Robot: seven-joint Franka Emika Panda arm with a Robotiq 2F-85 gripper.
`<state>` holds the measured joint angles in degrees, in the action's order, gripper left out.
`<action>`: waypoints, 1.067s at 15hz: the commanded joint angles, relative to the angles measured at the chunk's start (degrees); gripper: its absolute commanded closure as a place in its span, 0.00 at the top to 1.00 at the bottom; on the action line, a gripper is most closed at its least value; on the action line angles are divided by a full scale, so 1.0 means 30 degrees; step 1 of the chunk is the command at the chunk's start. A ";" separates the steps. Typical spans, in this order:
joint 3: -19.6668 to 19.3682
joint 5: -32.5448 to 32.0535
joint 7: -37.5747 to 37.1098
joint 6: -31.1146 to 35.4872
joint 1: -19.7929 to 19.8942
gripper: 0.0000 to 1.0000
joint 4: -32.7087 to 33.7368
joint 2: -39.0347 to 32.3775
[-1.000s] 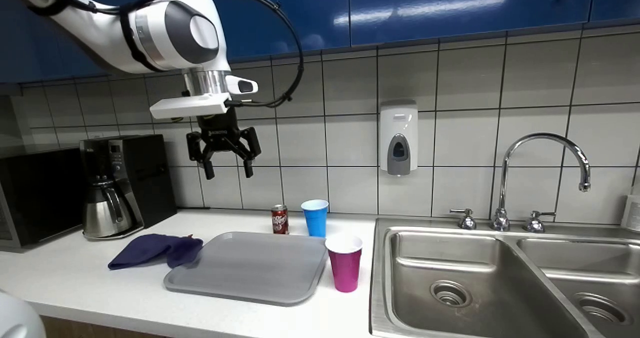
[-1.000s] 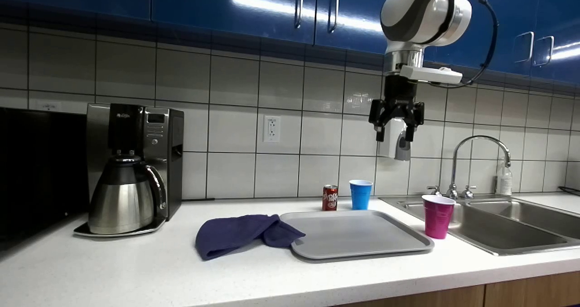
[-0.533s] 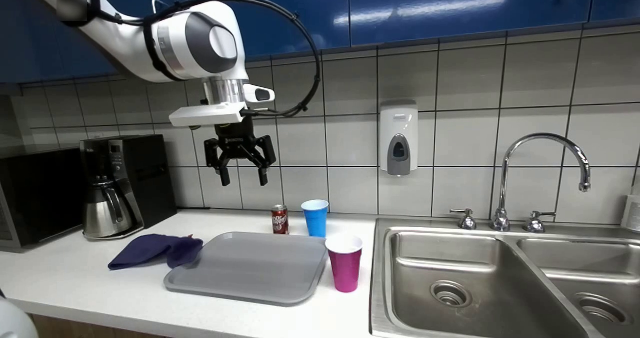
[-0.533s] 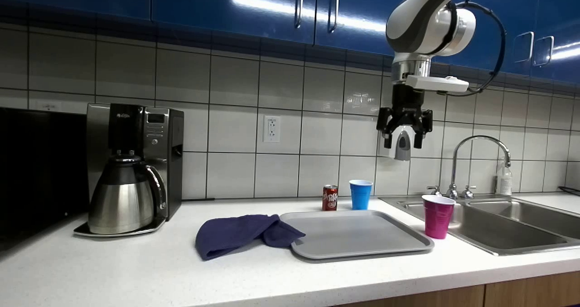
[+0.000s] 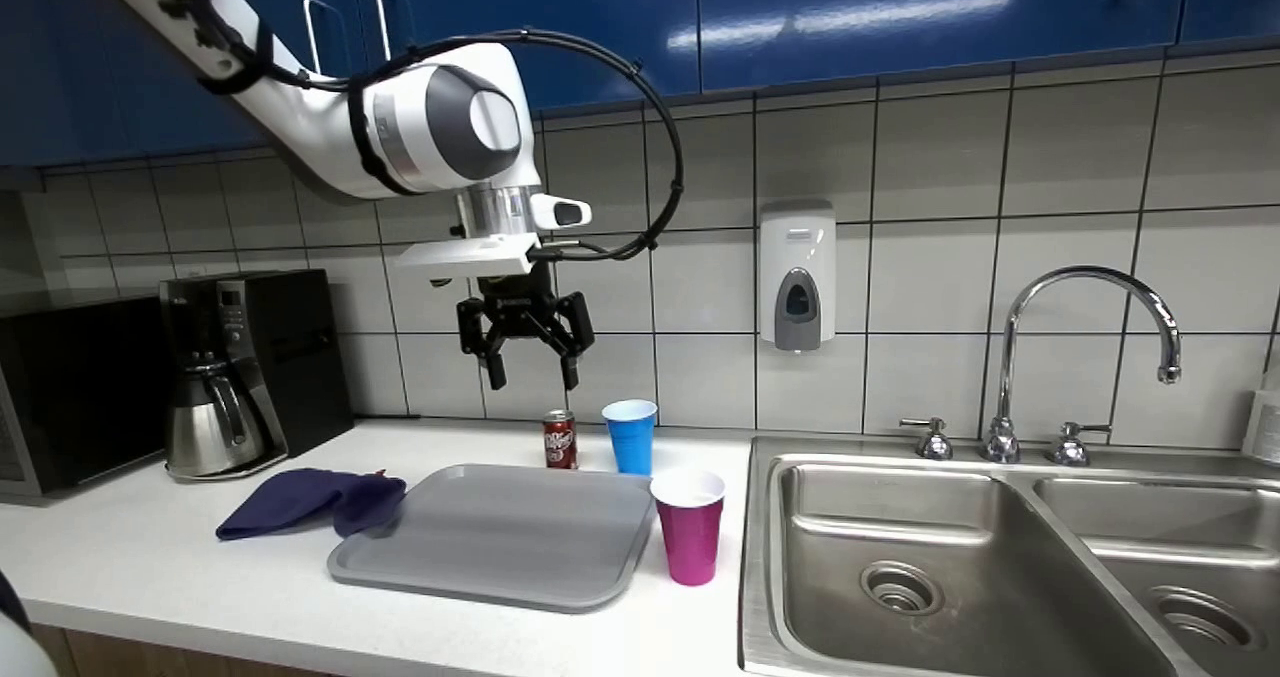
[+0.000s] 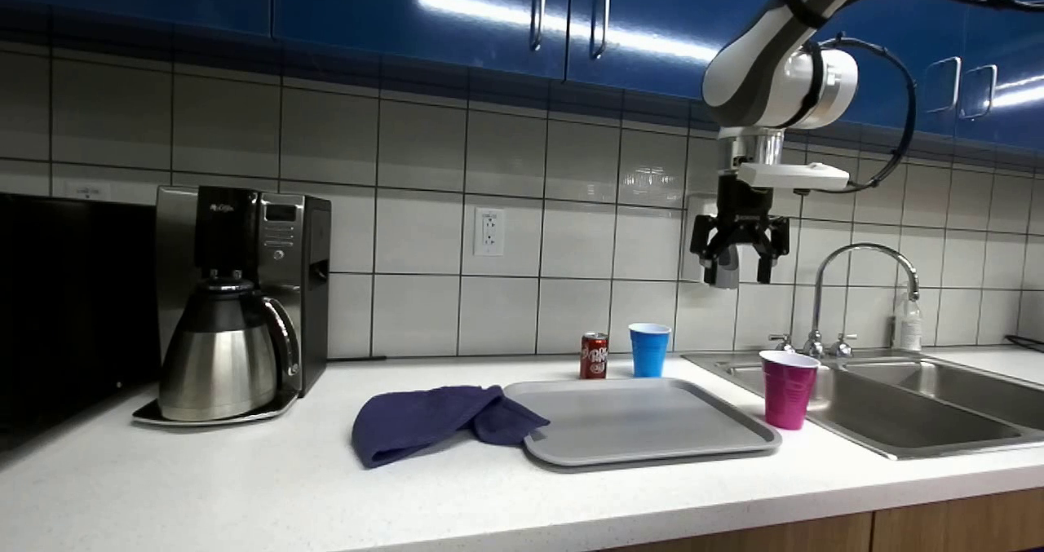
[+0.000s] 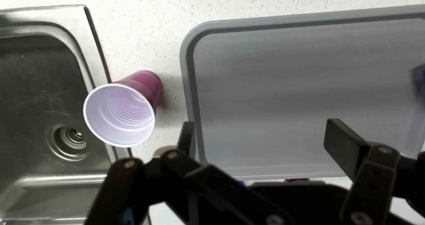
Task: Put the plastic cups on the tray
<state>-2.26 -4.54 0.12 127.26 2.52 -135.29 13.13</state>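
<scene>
I see can (image 6: 594, 356) upright near wall (image 6: 420, 234). Cloth (image 6: 424, 421) lies rumpled, mostly on counter (image 6: 285, 487). Carafe (image 6: 218, 373) sits in coffee maker (image 6: 279, 275). Faucet (image 5: 1008, 357) rises at back of sink (image 5: 885, 502); I make out both drains (image 5: 902, 588). Dispenser (image 5: 797, 272) and outlet (image 6: 489, 231) on wall; cabinets (image 6: 416, 22) above.

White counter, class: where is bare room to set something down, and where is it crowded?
Bare: most of the grey tray, past the purple towel lapping its edge; counter between towel and coffee maker; the stretch in front of tray and towel. Crowded: between tray and sink, around the magenta cup; behind the tray, around soda can and blue cup.
</scene>
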 commanded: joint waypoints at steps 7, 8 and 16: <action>-0.0991 -0.0408 -0.0295 0.1764 0.0846 1.00 0.2427 -0.3625; -0.1102 -0.0401 -0.0313 0.1861 0.0886 1.00 0.2644 -0.3954; -0.1776 -0.0950 -0.0712 0.2556 0.1149 1.00 0.3748 -0.5912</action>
<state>-7.57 -5.32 0.12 134.16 5.36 -126.01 -2.51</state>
